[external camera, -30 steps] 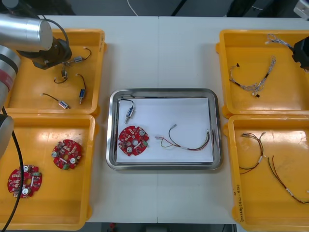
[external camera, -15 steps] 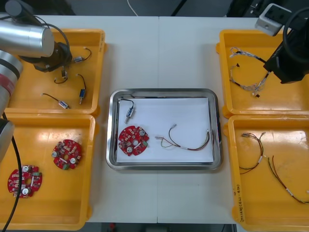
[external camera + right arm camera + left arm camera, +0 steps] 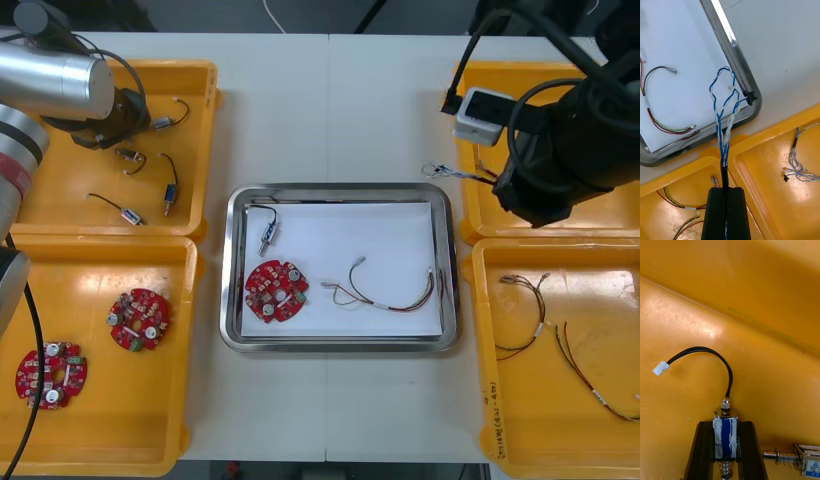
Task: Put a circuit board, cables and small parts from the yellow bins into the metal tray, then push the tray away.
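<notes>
The cable (image 3: 724, 112) hangs just over the far right corner of the tray (image 3: 736, 63), pinched in the right gripper (image 3: 725, 192), bare table (image 3: 782, 45) beyond, while the left gripper (image 3: 726, 424) clamps a small metal part (image 3: 725, 433) inside the far left bin (image 3: 50, 190).

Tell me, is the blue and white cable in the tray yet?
Not yet: right jaws hold the twisted blue and white cable hanging over the metal tray's corner rim.

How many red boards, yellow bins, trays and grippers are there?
Red boards: 3
Yellow bins: 4
Metal tray: 1
Grippers: 2 (left gripper holds a small metal part over a left bin; right gripper holds a blue-white cable near the tray)
Total: 10
</notes>
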Action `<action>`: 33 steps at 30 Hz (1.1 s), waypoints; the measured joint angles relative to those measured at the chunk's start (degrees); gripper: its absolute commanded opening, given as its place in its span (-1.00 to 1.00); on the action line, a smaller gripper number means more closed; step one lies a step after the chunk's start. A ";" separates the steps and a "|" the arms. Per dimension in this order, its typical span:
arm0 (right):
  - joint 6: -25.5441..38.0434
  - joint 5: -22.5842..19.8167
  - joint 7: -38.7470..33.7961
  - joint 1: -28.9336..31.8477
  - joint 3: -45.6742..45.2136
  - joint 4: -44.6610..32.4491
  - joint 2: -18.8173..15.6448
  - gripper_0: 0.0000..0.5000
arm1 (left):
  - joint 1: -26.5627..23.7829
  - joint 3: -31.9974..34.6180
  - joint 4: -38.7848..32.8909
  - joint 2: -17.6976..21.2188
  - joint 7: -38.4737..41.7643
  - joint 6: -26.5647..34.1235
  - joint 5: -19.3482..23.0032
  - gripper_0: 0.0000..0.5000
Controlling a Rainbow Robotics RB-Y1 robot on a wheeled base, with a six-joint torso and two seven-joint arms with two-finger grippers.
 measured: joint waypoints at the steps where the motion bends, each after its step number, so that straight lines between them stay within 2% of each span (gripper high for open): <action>1: 0.00 0.32 0.00 -0.07 0.63 0.00 0.52 -1.00 | 0.00 0.00 -0.01 0.00 0.00 0.00 0.01 -1.00; 10: 0.00 5.91 0.01 -2.79 9.27 0.98 5.01 -1.00 | 0.03 0.19 -1.49 0.01 0.00 1.90 0.05 -1.00; 14: -0.58 7.31 0.04 -3.96 12.60 2.83 6.28 -1.00 | 0.18 1.01 -4.54 0.03 0.00 6.72 0.05 -1.00; 18: -3.81 9.05 0.59 -4.50 15.68 4.60 6.63 -1.00 | 0.48 2.59 -7.88 0.17 0.00 11.20 0.05 -1.00; 27: -9.31 11.73 6.39 -4.72 19.80 9.19 7.33 -1.00 | 0.70 4.52 -13.87 2.26 0.00 22.08 0.62 -1.00; 33: -12.16 11.97 14.37 -4.73 19.86 12.99 8.71 -1.00 | 0.93 5.20 -17.75 4.12 0.00 28.82 2.10 -1.00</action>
